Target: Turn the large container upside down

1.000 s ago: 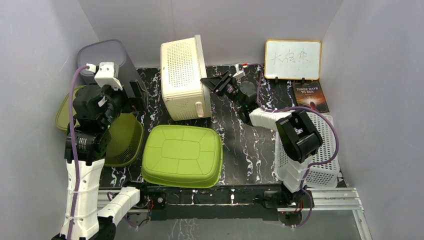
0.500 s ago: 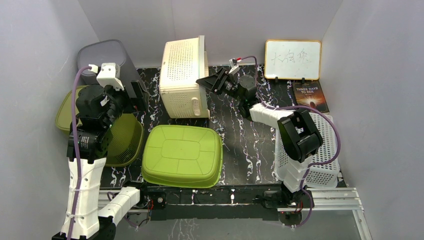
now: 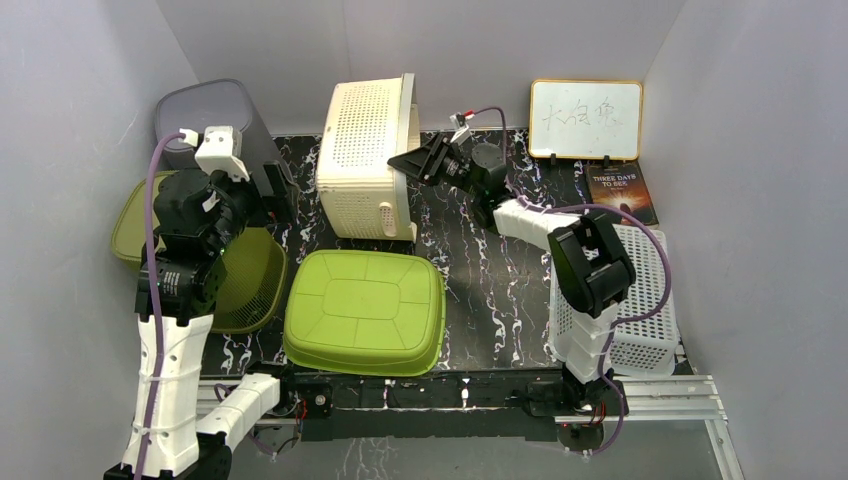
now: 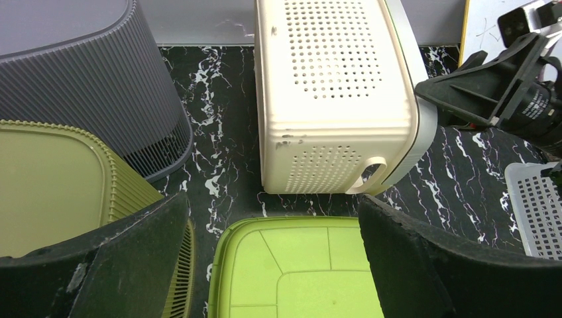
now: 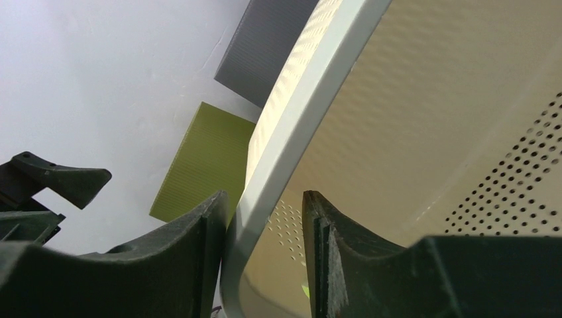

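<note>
Since the large container [image 3: 365, 160] lies on its side at the back middle of the table [image 3: 480, 290], mouth facing right, it reads as roughly half turned. Thin perforated plastic: likely light, a bit flexy, smooth. The stiff rim (or the handle cutout low on its near end) looks the best hold. Right tool [image 5: 265, 218] straddles that rim, one finger outside, one inside; pinched or loose, cannot tell. Left tool [image 4: 268, 222] spread wide, empty, well apart from it. Obstacles: grey ribbed bin [image 3: 215, 115] near its left, green tub [image 3: 365, 310] just in front, wall behind. Whiteboard [image 3: 585, 118] and book [image 3: 620, 190] far right, probably no bother.
</note>
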You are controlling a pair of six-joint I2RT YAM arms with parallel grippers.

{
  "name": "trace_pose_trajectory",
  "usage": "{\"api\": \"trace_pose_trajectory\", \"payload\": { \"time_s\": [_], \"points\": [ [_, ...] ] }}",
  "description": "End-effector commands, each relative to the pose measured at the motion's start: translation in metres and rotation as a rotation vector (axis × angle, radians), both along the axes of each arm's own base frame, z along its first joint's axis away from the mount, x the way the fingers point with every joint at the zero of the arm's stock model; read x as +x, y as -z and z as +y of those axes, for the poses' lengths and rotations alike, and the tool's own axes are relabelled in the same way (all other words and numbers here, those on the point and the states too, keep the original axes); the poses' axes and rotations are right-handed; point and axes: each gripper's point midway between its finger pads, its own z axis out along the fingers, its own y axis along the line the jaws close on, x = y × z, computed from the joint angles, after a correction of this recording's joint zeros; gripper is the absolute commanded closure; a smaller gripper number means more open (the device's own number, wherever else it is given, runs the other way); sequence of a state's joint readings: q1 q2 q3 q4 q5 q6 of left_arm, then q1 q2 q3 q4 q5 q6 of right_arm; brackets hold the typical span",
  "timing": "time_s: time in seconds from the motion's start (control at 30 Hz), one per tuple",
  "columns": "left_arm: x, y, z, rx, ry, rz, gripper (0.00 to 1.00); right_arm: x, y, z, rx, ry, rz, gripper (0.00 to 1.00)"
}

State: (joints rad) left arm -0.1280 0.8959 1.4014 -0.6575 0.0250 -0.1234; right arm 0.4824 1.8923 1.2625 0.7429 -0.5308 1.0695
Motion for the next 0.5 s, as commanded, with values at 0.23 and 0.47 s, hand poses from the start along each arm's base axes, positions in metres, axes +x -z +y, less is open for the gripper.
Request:
{"api": "trace_pose_trajectory", "payload": {
  "time_s": [0.23,0.47],
  "points": [
    [0.002,0.001,-0.002,0.001,0.011,-0.001,0.02,0.005,0.005,0.010,0.080,-0.072,0.004,0.65],
    [0.004,0.005,-0.002,0.000,0.010,0.002,0.02,-0.013,-0.011,0.001,0.248,-0.129,-0.043,1.00]
  ]
}}
